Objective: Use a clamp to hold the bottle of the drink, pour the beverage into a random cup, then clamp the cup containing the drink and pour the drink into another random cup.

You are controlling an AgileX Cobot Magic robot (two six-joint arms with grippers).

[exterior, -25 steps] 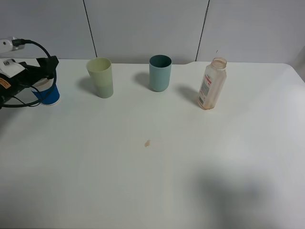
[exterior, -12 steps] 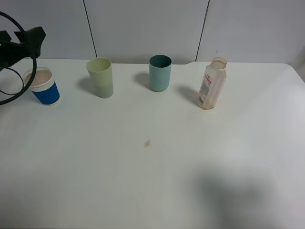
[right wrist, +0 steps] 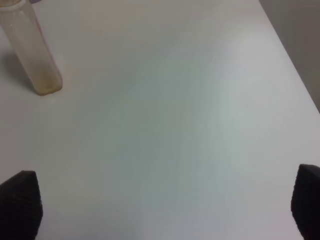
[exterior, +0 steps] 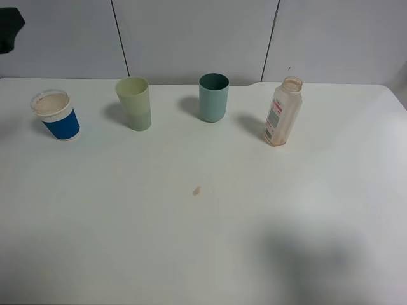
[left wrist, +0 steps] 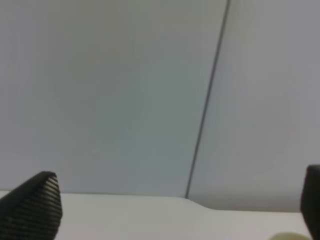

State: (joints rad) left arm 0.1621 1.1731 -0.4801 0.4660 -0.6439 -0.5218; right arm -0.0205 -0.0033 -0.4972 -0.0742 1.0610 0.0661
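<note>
The bottle (exterior: pixel 283 112) stands upright and uncapped at the back right of the table; it also shows in the right wrist view as the bottle (right wrist: pixel 35 55), with a brownish tint at its base. At the far left stands the white cup with a blue band (exterior: pixel 57 115), brownish inside. The pale yellow-green tumbler (exterior: pixel 135 103) is to its right. No liquid level can be made out in any of them. My left gripper (left wrist: pixel 175 210) is open, facing the wall; only a dark tip (exterior: pixel 9 28) shows at the top left corner. My right gripper (right wrist: pixel 162 205) is open above bare table, apart from the bottle.
A teal cup (exterior: pixel 213 97) stands between the tumbler and the bottle. A small brown spot (exterior: pixel 196 190) marks the white table (exterior: pixel 203 254) near its middle. The table's right edge (right wrist: pixel 295 75) shows in the right wrist view.
My left gripper, which was around the blue-banded cup, has lifted up and away to the left, leaving the cup standing. Cups and bottle have not moved.
</note>
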